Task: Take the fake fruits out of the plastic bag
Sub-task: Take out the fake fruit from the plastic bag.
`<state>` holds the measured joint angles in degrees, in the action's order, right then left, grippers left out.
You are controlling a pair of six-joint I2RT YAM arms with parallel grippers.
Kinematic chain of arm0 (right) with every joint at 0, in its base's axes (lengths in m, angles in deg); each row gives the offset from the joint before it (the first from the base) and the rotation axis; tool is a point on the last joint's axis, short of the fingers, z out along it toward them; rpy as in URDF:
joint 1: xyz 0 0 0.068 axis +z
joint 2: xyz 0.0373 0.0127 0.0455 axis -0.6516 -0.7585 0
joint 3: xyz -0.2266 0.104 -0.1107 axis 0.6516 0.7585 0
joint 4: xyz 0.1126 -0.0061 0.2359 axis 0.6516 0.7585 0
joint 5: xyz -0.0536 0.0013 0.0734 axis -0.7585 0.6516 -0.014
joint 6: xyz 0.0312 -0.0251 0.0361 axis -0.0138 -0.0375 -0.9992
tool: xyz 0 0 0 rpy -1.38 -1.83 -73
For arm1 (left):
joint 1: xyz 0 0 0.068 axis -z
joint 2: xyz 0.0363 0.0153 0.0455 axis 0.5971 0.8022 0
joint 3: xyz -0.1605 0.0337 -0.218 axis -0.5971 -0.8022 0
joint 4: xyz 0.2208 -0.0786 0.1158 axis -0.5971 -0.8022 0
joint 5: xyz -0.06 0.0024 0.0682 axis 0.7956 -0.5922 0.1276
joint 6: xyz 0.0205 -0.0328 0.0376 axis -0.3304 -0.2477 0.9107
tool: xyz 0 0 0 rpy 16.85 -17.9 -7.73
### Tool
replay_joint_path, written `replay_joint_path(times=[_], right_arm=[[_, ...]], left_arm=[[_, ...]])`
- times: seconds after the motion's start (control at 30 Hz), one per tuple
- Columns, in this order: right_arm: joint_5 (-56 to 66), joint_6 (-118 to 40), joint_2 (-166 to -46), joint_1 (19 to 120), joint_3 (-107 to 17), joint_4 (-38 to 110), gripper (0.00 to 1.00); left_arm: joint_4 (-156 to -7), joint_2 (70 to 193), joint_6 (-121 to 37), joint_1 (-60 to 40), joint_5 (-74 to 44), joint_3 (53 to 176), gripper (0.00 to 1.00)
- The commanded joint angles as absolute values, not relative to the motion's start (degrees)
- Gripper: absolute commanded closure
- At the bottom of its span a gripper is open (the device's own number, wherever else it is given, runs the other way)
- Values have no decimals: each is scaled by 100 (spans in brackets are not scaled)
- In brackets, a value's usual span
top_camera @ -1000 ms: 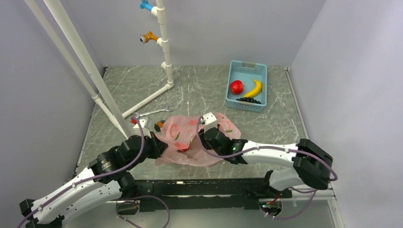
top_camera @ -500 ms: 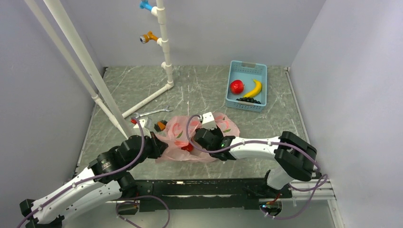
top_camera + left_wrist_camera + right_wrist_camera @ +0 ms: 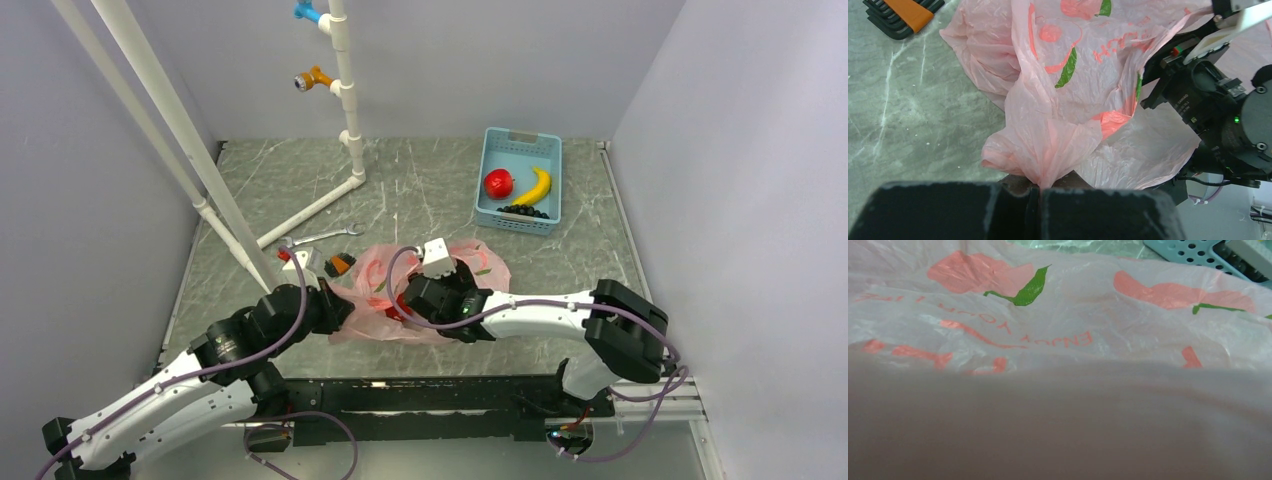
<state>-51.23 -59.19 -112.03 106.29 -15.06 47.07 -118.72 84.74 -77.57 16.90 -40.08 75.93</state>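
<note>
Plastic bag (image 3: 372, 272) lies crumpled on the worktop (image 3: 430, 190), lower centre of the overhead frame, between the two arms. Left gripper (image 3: 1040, 189): jaws pressed together, pinching a gathered twist of the bag's pink film at the bottom centre of its wrist view. The film fans upward from the pinch. Right gripper (image 3: 448, 282) is pushed into the bag from the right of the frame with its tips hidden by plastic, so I cannot tell whether its jaws are spread or closed. Its own wrist view is filled with pink film printed with red shapes and green leaves. A red fruit (image 3: 393, 312) shows inside the bag, just by the right gripper's tip. Blue basket (image 3: 524, 134) sits in the upper right of the overhead frame, just behind the bag's right end. It holds a second red fruit (image 3: 498, 183), a banana (image 3: 540, 185) and a bunch of black grapes (image 3: 523, 210). A wrench (image 3: 322, 237) and an orange hex-key holder (image 3: 903, 14) lie just above the bag's left end, near a white pipe frame (image 3: 347, 100).
</note>
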Motion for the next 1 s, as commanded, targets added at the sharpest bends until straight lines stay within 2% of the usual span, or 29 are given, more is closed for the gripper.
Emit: replay_joint_path(times=[0.0, 0.3, 0.33, 0.4, 0.47, 0.73, 0.9, 0.97], right_arm=[[-5694, -6210, -10971, 10668, -1778, 5153, 22], [-5874, -7146, -11300, 10655, -1667, 5922, 24], [-5969, -7261, -11365, 10649, -1711, 6029, 22], [-6076, -7489, -11512, 10653, -1806, 6252, 12], [-6124, -7631, -11639, 10651, -1845, 6370, 10], [-5683, -7467, -11714, 10422, -1550, 5729, 13], [-5396, -6890, -11705, 10335, -1503, 5155, 22], [-5149, -6797, -11720, 10192, -1458, 5004, 20]], left_arm=[[-11737, 8443, -7707, 1681, -3964, 7587, 100], [-11830, 8222, -7742, 1678, -4039, 7529, 100], [-11830, 8216, -7738, 1681, -4038, 7535, 100], [-11830, 8228, -7737, 1679, -4013, 7540, 100], [-11817, 8236, -7733, 1680, -4020, 7540, 100], [-11738, 8345, -7703, 1680, -3991, 7574, 100], [-11681, 8368, -7694, 1678, -3974, 7566, 100], [-11674, 8405, -7681, 1678, -3963, 7579, 100]])
